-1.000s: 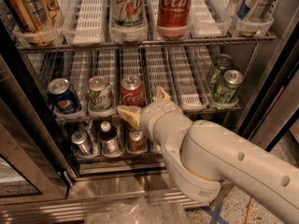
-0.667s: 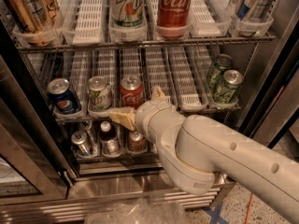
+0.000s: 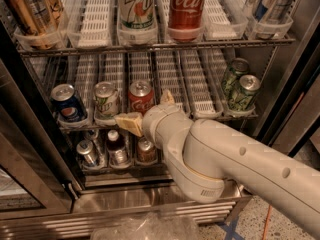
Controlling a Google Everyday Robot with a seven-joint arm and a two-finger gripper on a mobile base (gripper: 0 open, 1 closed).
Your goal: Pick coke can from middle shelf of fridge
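Approach step: gripper [image 3: 148, 110] at front of middle shelf [image 3: 197, 96] in fridge [image 3: 125, 200], fingers apart, nothing held. Coke can [image 3: 141, 95] sits just beyond it, approx btwn them. Next, prob.: ease fwd, close on can w/o nudging neighbours.

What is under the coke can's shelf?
A can, a bottle and another can on the lowest rack; the arm covers anything further right. The pincer is at the coke can.

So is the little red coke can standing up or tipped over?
Standing up: the coke can has its silver lid facing up on the middle shelf. The open gripper sits right in front of it.
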